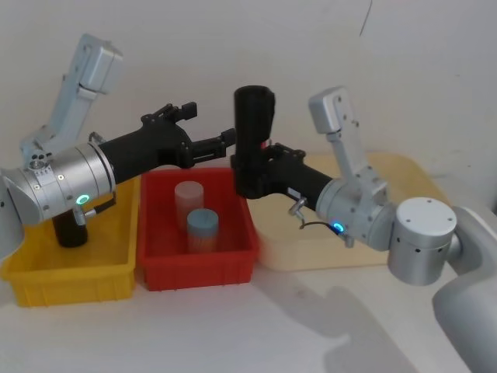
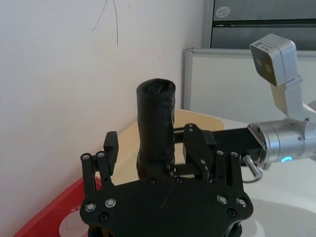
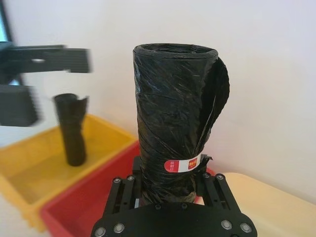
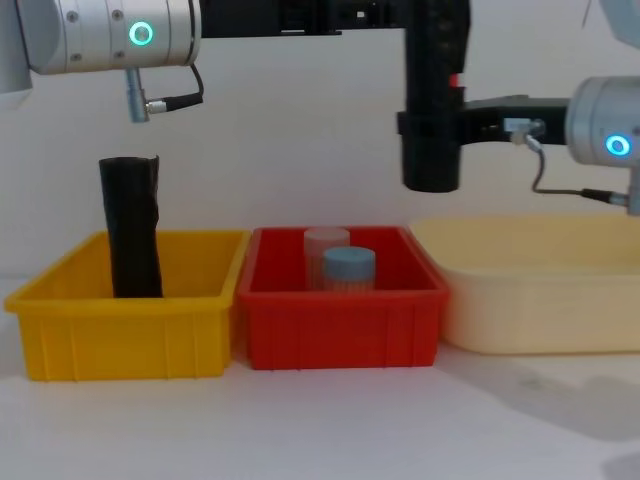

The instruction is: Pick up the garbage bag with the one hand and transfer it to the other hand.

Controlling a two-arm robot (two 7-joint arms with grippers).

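Head view, centre: the garbage bag (image 1: 254, 124) is held upright, clamped near its lower end by the right gripper (image 1: 250, 172), which is closed on it above the upper right corner of the red bin (image 1: 198, 268). The left gripper (image 2: 154, 142) is levelled at the bag from the left, its fingers spread apart. Another black roll (image 1: 71, 231) is stood in the yellow bin (image 1: 70, 284) at lower left.
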